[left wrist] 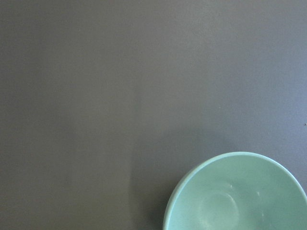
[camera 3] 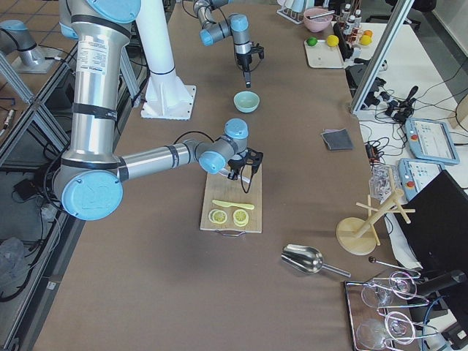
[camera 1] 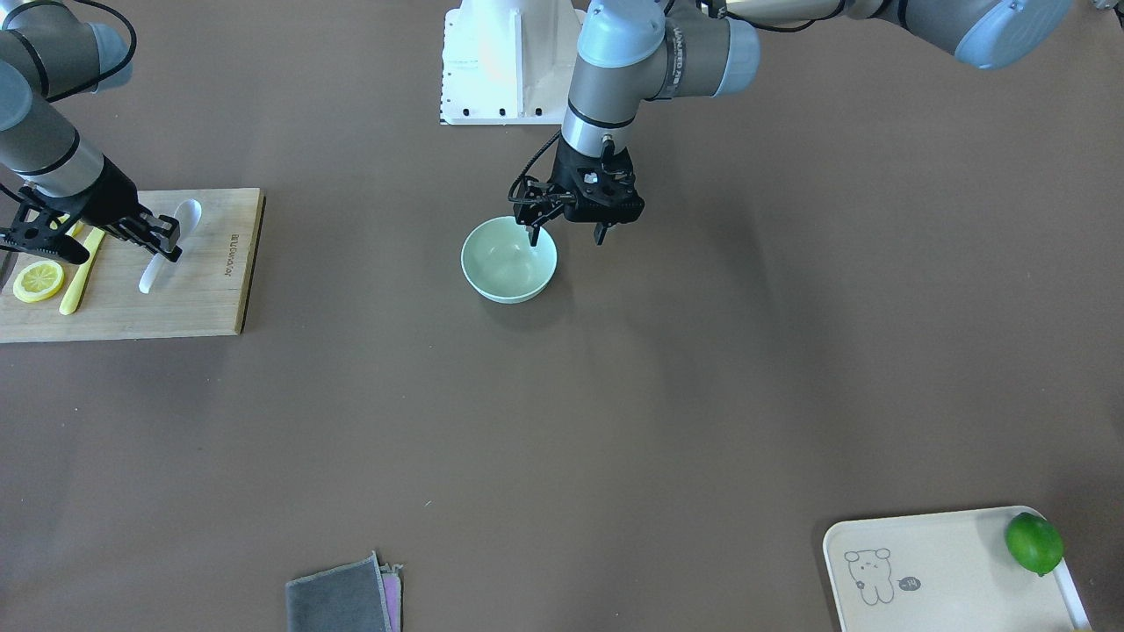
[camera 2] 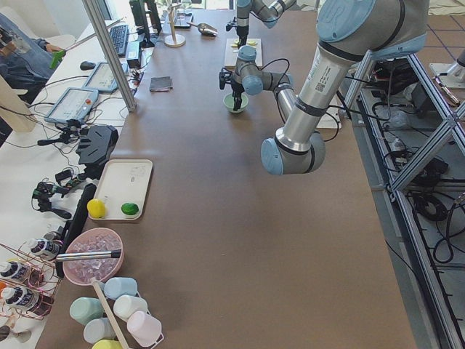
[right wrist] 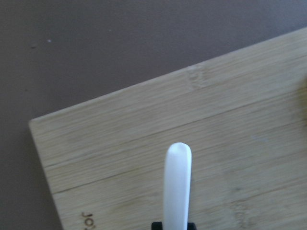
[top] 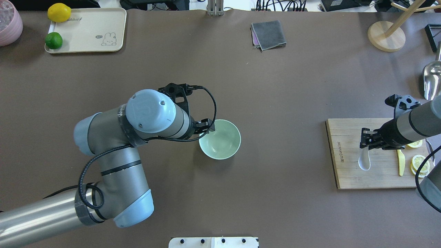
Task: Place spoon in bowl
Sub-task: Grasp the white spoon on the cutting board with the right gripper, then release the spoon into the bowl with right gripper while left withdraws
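At the robot's right end of the brown bench (camera 1: 615,421), a glossy white soup spoon (camera 1: 187,215) is held by the right hand (camera 1: 167,246).

The spoon's handle appears to be clamped between this hand's fingers over the pale wooden cutting board (camera 1: 193,303), near a slim yellow knife (camera 1: 81,274) and a lemon slice (camera 1: 39,281). The round mint-green bowl (camera 1: 509,294) is set mid-bench, well apart from the board. The left hand (camera 1: 566,235) is spread apart across the bowl's rim, one finger over the inside and one outside.
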{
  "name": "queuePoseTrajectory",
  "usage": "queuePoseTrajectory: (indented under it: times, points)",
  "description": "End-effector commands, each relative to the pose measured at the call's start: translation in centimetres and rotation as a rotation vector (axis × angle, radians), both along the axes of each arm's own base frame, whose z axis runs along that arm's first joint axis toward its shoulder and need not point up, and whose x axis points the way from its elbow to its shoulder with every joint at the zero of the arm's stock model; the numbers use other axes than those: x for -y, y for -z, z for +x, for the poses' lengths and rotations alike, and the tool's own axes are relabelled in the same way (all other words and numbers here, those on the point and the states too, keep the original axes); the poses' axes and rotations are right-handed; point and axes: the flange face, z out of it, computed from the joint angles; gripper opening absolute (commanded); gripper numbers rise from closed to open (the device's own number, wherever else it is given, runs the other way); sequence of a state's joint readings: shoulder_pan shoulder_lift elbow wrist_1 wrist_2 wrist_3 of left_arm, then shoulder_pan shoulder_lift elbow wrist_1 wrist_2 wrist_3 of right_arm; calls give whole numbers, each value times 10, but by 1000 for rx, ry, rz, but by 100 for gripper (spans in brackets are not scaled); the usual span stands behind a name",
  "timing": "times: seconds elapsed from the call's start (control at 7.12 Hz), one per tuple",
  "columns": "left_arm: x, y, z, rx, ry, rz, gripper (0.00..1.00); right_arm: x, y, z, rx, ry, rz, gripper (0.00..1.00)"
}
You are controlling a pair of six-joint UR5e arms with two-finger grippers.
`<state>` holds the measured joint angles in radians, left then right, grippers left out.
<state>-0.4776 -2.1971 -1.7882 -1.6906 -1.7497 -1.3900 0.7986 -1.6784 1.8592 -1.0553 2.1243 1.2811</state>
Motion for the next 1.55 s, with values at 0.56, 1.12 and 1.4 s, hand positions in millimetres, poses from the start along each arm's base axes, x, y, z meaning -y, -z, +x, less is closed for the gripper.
queuePoseTrajectory:
  times: [0.56, 1.12, 1.4]
  points:
    - [82, -135, -219, 104, -265, 182, 98, 9, 273, -214, 200, -88, 116, 0]
    - [101, -184, -274, 133, -333, 221, 98, 40, 295, -265, 164, -181, 143, 0]
    - [102, -183, -272, 133, -334, 222, 98, 46, 296, -268, 153, -209, 159, 0]
